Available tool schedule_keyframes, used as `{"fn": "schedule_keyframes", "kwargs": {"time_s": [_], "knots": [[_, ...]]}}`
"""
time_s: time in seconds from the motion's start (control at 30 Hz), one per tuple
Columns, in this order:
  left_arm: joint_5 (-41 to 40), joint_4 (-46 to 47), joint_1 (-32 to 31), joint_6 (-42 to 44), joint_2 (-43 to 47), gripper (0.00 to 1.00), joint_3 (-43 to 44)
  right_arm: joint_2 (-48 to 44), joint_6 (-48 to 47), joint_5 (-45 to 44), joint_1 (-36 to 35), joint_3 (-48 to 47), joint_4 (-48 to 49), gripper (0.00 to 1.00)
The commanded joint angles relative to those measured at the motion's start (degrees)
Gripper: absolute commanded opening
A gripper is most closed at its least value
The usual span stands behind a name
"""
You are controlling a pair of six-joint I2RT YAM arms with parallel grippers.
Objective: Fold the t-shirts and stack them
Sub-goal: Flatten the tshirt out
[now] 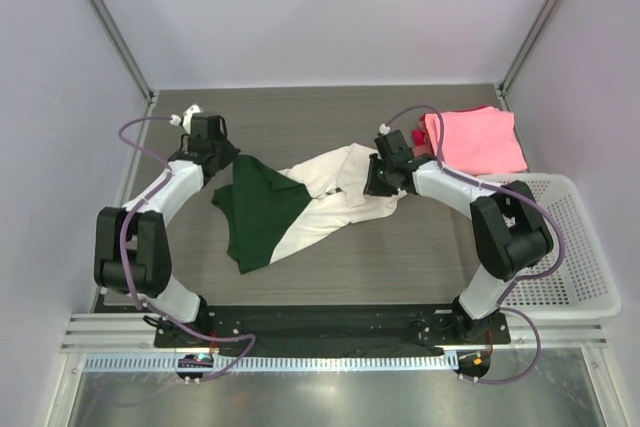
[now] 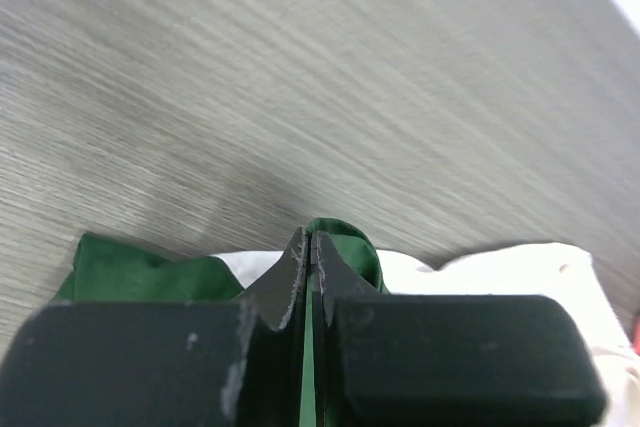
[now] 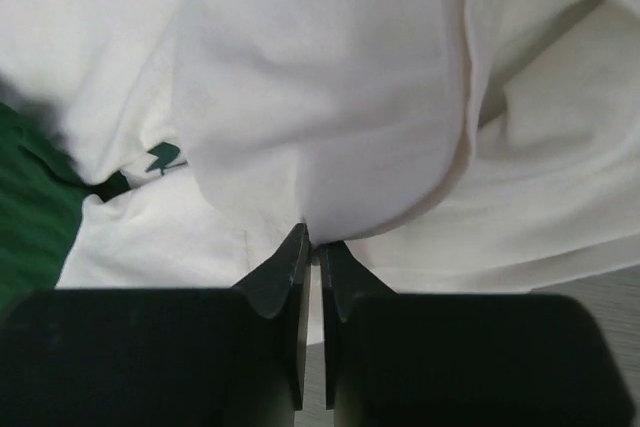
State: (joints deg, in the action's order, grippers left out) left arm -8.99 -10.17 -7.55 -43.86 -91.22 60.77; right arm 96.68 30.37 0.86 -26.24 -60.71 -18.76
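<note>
A cream-white t-shirt with dark green parts [image 1: 300, 209] lies crumpled across the middle of the table. My left gripper [image 1: 226, 162] sits at its green upper-left corner, shut on a fold of green cloth [image 2: 345, 247]. At the shirt's right end, my right gripper [image 1: 375, 179] pinches a bulge of white cloth [image 3: 330, 127] between nearly closed fingers. A folded pink t-shirt [image 1: 478, 139] rests at the back right with a bit of red [image 1: 420, 137] showing beside it.
A white plastic mesh basket [image 1: 560, 247] stands at the right edge of the table, beside the right arm. Pale walls close in the table at the back and sides. A small dark green print [image 3: 163, 157] shows on the white cloth.
</note>
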Motion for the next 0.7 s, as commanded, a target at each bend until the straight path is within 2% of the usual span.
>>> {"fn": "schedule_keyframes", "kwargs": {"time_s": [0.0,0.07,0.17,0.27,0.43,0.47,0.5,0.53,0.57,0.67], "knots": [[-0.7,-0.5,-0.8,-0.2,5.2,0.00,-1.4,-0.1,1.9,1.3,0.7,-4.4,2.8,0.09],[-1.2,-0.4,-0.9,-0.4,6.8,0.00,-2.4,-0.6,2.7,2.5,2.3,-4.9,3.1,0.01],[-1.7,-0.8,-1.0,-0.9,7.6,0.00,-2.8,-1.7,5.3,5.3,4.6,-5.6,4.6,0.01],[1.1,-0.7,-1.1,-2.1,8.7,0.00,-3.4,-0.5,8.0,8.5,8.4,-8.3,6.5,0.01],[3.2,-0.7,-1.7,-3.2,13.7,0.00,-5.5,6.5,12.2,8.3,15.9,-20.5,7.6,0.01],[3.9,-0.7,-1.7,-3.6,14.7,0.00,-6.2,8.3,9.4,8.9,16.0,-23.1,7.1,0.22],[4.2,-0.8,-1.7,-3.8,15.8,0.00,-6.9,11.1,7.9,9.3,16.0,-29.1,1.6,0.38],[4.5,-0.9,-1.7,-3.8,16.8,0.00,-8.4,11.7,6.3,10.0,15.1,-30.8,-0.7,0.48],[4.8,-1.1,-1.7,-3.8,18.9,0.00,-8.9,11.3,4.4,9.3,14.4,-31.1,-2.1,0.53],[5.2,-1.9,-1.7,-3.7,22.8,0.00,-11.3,6.4,-0.7,3.8,9.6,-25.9,-3.6,0.53]]}}
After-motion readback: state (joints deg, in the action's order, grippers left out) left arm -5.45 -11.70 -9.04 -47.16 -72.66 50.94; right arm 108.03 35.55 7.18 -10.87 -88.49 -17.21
